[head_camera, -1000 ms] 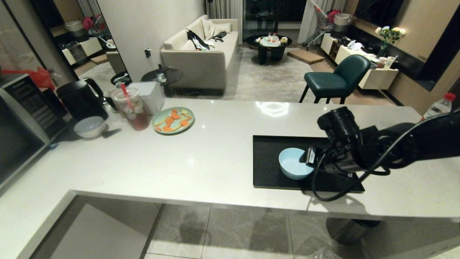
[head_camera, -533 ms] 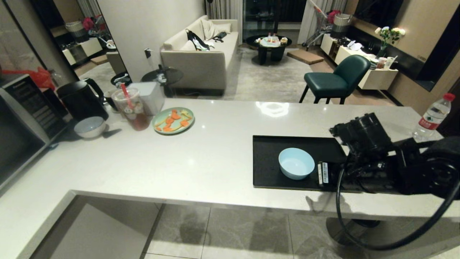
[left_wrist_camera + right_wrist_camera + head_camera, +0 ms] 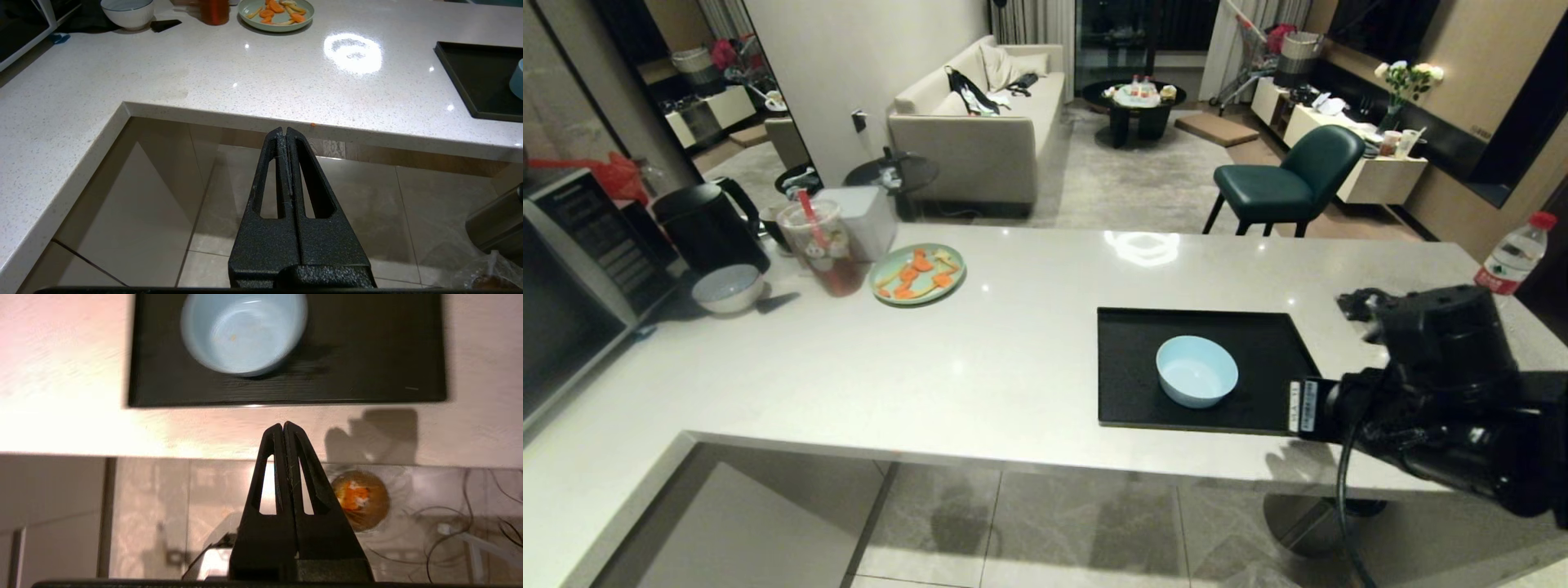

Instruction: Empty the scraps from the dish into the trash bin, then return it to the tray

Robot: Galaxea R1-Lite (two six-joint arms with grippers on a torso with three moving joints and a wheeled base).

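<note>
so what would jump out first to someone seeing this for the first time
Probably the pale-blue bowl, standing empty on the black tray on the pale counter, with the right end effector shut and clear of it over the counter's near edge. Next, the orange scraps in the bagged trash bin on the floor below, and the green plate of carrot pieces at the counter's far left.

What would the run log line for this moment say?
dish: emptied, on tray | scraps: in trash bin | right gripper: shut, empty | left gripper: shut
</note>
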